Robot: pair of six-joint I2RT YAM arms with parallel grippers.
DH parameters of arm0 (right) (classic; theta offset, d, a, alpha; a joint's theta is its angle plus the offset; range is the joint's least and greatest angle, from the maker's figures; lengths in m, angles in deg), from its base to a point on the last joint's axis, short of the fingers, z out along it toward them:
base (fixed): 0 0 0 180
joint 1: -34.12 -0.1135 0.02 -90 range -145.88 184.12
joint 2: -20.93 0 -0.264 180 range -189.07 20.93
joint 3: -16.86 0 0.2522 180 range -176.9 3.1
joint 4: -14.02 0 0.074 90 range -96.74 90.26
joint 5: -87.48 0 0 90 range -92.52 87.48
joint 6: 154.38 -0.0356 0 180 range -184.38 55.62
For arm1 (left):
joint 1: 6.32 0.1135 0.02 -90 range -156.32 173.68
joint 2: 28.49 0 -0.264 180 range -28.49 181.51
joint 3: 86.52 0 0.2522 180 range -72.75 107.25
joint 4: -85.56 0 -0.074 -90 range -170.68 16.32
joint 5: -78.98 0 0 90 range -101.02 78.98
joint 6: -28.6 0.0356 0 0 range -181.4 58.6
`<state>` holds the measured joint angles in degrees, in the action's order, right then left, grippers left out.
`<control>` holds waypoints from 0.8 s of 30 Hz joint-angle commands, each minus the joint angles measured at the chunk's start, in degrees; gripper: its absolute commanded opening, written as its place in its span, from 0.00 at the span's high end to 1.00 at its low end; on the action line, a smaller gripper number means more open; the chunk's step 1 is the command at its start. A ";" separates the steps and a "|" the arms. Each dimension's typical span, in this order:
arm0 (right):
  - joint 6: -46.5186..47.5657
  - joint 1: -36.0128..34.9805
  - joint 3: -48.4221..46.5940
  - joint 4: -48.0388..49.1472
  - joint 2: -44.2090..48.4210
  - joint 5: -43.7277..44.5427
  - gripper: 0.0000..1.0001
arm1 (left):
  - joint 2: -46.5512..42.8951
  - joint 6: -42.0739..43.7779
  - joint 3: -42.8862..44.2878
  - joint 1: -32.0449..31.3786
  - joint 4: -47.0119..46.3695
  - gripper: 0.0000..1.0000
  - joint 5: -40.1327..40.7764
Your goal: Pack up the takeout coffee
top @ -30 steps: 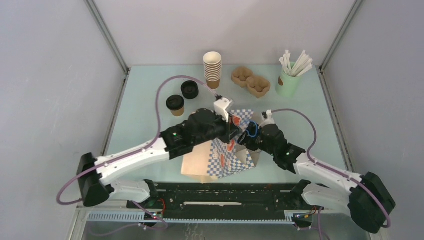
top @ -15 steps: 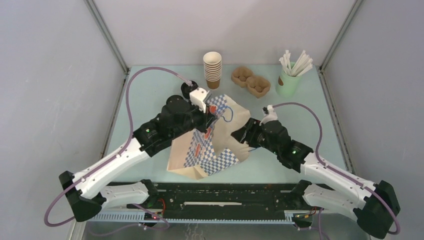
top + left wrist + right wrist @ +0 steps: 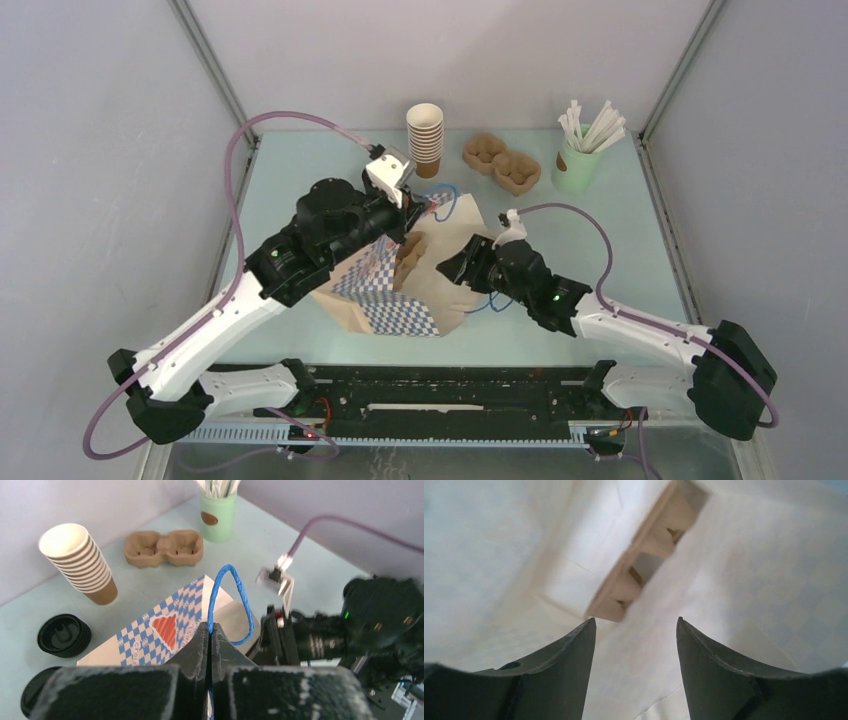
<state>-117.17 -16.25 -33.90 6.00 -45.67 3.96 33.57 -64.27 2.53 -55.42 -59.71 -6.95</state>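
Where the kraft paper cups (image 3: 425,140) stand: stacked upright at the upper centre of the top view, on the table (image 3: 290,195) beyond the bag (image 3: 385,305), none of them in it.
Bag: blue-and-white checked paper, at the middle of the frame, between the two arms.
Left gripper (image 3: 209,632): fingers clenched on the bag's blue handle (image 3: 240,595), whose loop rises above them.
Right gripper (image 3: 635,622): fingers spread apart inside the bag's mouth, grasping nothing, with pale paper all around them.
Inside the bag: a brown piece (image 3: 644,565) lies deep in; what it is cannot be told.
Upper right of the table: brown cup trays (image 3: 501,165), then a green cup (image 3: 575,170) of white straws (image 3: 592,125).
Left edge of the left wrist view: a stack of black lids (image 3: 64,635).
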 commanded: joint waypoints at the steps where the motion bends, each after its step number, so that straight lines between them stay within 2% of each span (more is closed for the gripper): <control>1: 1.53 3.56 -3.26 -1.05 4.93 -2.58 0.30 | -1.39 2.41 -6.10 0.32 -2.77 1.00 -3.63; 5: 2.20 7.28 -3.20 -14.28 12.33 -7.42 0.28 | -3.59 0.08 -12.30 0.26 -5.10 1.00 -5.33; 8: 1.88 7.31 -2.90 -22.72 18.34 -6.51 0.24 | -4.58 -1.86 -15.72 0.27 -7.23 1.00 -6.95; 10: 1.46 7.57 -0.88 -24.97 21.32 -3.54 0.19 | -4.97 -3.18 -17.41 0.30 -8.40 1.00 -8.94; 12: 0.51 9.48 2.21 -24.01 22.34 -3.70 0.15 | -5.40 -4.53 -18.31 0.24 -9.21 1.00 -9.41; 15: -2.83 15.16 5.16 -18.82 20.74 -12.57 0.14 | -5.78 -5.34 -17.85 0.25 -9.11 1.00 -9.88; 18: -4.75 14.51 4.93 -14.37 17.20 -15.10 0.11 | -5.84 -5.81 -16.76 0.15 -8.96 1.00 -10.24; 22: -6.86 13.93 4.88 -15.94 15.46 -13.57 0.13 | -5.17 -6.47 -15.08 0.15 -8.74 1.00 -10.16; 24: -7.82 12.43 6.02 -12.68 14.14 -12.49 0.18 | -4.90 -7.21 -14.91 0.17 -9.57 1.00 -10.66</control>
<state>-121.65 -2.05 -28.76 -12.10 -30.92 -8.74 28.87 -69.56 -14.80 -55.42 -66.51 -16.22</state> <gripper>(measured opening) 0.861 0.015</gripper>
